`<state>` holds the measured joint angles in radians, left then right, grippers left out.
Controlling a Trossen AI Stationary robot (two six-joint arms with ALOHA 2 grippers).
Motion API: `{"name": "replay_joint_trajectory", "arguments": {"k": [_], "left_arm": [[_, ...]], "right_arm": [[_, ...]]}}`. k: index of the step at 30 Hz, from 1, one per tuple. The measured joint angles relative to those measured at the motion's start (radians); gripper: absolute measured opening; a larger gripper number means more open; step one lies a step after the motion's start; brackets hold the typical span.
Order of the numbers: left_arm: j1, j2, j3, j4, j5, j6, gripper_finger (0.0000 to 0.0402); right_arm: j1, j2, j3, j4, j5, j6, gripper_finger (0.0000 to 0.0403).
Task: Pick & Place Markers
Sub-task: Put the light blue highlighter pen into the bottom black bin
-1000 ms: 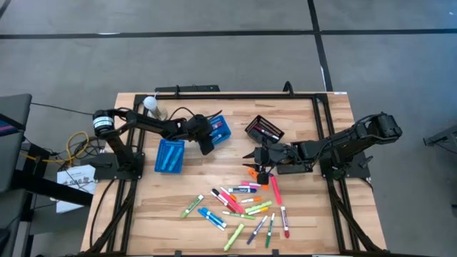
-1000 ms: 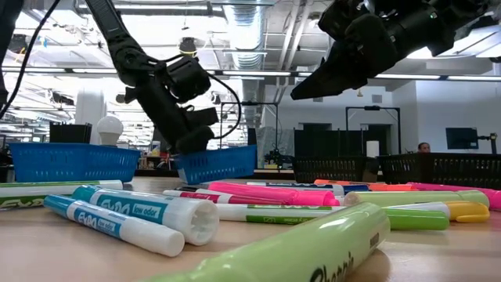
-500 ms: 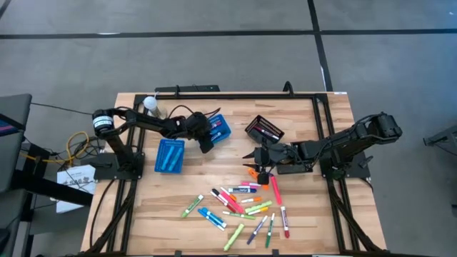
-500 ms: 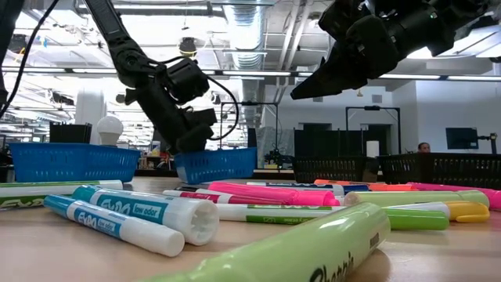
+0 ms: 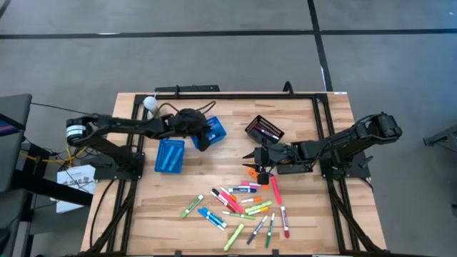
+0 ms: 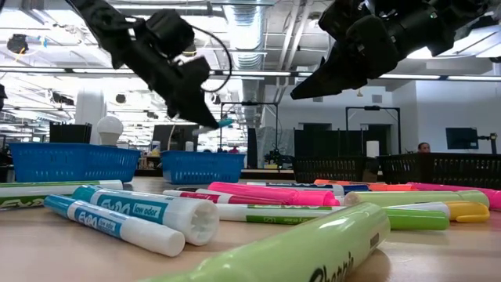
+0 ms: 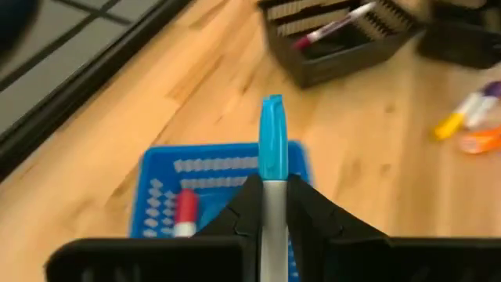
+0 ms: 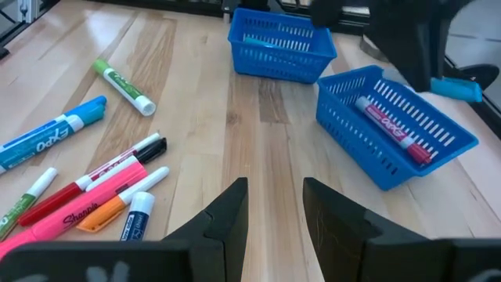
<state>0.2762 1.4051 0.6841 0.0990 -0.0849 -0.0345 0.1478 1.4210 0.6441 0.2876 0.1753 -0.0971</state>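
Note:
My left gripper (image 5: 200,138) is shut on a blue-capped marker (image 7: 272,149) and hangs above a blue basket (image 5: 214,130) that holds a red marker (image 7: 185,211). My right gripper (image 5: 258,163) is open and empty, raised above an orange marker (image 5: 253,171) at the far edge of the marker pile (image 5: 239,207). The pile lies flat on the table near its front edge. In the right wrist view the open fingers (image 8: 227,215) frame bare wood, with the pile's pink and blue markers (image 8: 86,196) to one side. My left gripper pinches the marker's white barrel (image 7: 273,205) between its two fingers, just behind the blue cap. The marker lies along the fingers, and its cap end (image 6: 225,122) sticks out past their tips. The fingers slant downward. The marker is lifted clear above the basket.
A second blue basket (image 5: 170,155) stands left of the first. A black mesh basket (image 5: 264,130) with a marker inside stands at the far middle. A white round object (image 5: 150,105) stands at the far left. Bare wood lies between the baskets and the pile.
My left gripper has risen from the blue basket and gone a little toward the table's left edge, with the blue-capped marker in its fingers. The basket, tilted before, now stands level. My right gripper has kept still.

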Motion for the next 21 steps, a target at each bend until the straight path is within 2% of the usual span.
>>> {"name": "replay_joint_trajectory", "arguments": {"k": [6, 10, 13, 18, 21], "left_arm": [[-0.125, -0.014, 0.0, 0.014, 0.002, 0.0, 0.0034], [-0.222, -0.014, 0.0, 0.068, -0.032, 0.001, 0.0034], [-0.28, -0.014, 0.001, 0.121, -0.038, 0.003, 0.0034], [-0.34, -0.015, 0.002, 0.162, -0.039, 0.003, 0.0038], [-0.359, -0.015, 0.002, 0.164, -0.042, 0.003, 0.0037]], "right_arm": [[-0.005, 0.0, 0.0, 0.014, 0.0, 0.002, 0.0113], [-0.029, 0.006, 0.0, 0.043, -0.007, 0.061, 0.0113], [-0.053, 0.041, 0.0, 0.101, -0.072, 0.089, 0.0113], [-0.074, 0.155, 0.003, 0.304, -0.201, 0.089, 0.0113], [-0.078, 0.218, 0.021, 0.409, -0.221, 0.089, 0.0113]]}}
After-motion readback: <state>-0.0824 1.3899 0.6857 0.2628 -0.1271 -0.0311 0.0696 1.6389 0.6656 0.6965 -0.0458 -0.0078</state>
